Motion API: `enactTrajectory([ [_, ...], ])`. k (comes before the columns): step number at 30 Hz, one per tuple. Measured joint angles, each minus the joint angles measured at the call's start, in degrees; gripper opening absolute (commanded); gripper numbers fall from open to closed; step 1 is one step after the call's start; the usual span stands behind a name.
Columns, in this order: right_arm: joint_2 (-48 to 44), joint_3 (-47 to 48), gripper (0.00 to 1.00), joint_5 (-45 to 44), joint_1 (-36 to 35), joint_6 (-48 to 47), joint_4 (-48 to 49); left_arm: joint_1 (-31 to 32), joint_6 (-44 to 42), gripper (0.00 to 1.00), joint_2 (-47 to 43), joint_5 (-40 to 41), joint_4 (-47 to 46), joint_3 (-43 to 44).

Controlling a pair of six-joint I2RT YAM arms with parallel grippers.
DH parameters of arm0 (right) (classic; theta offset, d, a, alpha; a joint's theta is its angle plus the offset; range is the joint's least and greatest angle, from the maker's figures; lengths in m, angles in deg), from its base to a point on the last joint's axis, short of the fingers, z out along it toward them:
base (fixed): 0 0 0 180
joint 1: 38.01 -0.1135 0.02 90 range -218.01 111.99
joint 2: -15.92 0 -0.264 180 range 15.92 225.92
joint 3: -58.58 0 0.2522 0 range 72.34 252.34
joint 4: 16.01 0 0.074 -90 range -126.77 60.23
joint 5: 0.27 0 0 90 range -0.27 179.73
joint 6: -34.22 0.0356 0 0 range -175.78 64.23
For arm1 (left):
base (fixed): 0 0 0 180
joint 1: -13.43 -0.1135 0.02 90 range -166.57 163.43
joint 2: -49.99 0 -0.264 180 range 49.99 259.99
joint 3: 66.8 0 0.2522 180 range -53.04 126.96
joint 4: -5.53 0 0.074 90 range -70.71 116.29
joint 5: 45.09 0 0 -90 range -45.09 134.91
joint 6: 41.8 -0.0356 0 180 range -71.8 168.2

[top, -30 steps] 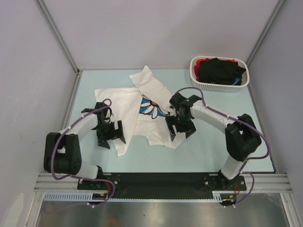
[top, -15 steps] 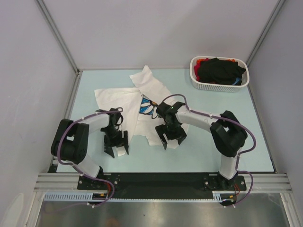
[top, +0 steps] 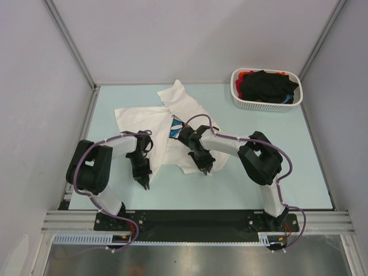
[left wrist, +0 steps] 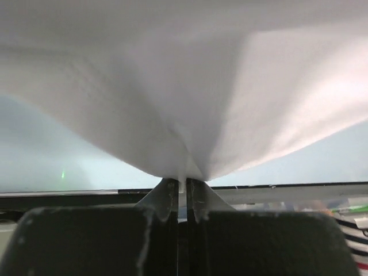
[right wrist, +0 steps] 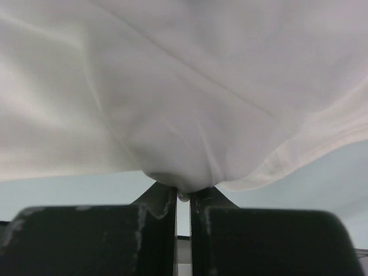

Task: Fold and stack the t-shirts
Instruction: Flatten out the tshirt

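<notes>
Moved since before: both arms have pulled in nearer to each other and toward the near edge; the left gripper (top: 144, 181) and right gripper (top: 205, 169), spread wide a second ago, are now pinched shut.
Surface: the pale mint surface (top: 286, 165) is a flat rectangle, with a metal rail (top: 195, 221) along its near edge carrying the arm bases.
Room: plain pale grey walls (top: 190, 40) close in the left, far and right sides, with slim metal posts in the far corners.
Basket: a white perforated basket (top: 264, 104) sits at the far right corner, holding a heaped black t-shirt (top: 267, 86) with a red t-shirt (top: 246, 73) showing at the far left rim.
White t-shirt: the white t-shirt (top: 138, 118) lies rumpled left of centre, one part reaching toward the far wall, with its blue daisy print partly hidden behind the right arm.
Left arm: the left arm (top: 112, 150) is bent sharply at the elbow, gripper pointing down at the shirt's near left edge, jaws closed on a fold of white cloth.
Right arm: the right arm (top: 230, 142) is folded back, forearm reaching left, gripper pointing down at the near right hem, jaws closed on a bunched tuck of white cloth.
</notes>
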Motion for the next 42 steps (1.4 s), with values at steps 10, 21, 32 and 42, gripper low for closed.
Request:
enactTrajectory([
  [10, -1.5, 1.6, 0.0, -9.3, 2.8, -2.0, -1.6, -11.8, 0.7, 0.0, -11.5, 11.6, 3.1, 8.0],
  [21, -23.0, 9.2, 0.0, -19.9, 18.3, -6.6, 2.3, -16.8, 4.8, 0.0, -22.8, 26.8, 6.6, 34.5],
  [32, -40.5, 9.9, 0.0, -21.4, 18.3, -9.9, 10.2, -16.6, 5.8, 0.0, -25.2, 30.1, 8.4, 52.7],
  [42, -62.6, 10.0, 0.0, -21.2, 7.8, -12.3, 13.1, -16.1, 2.2, 0.0, -40.1, 29.6, 9.0, 66.0],
])
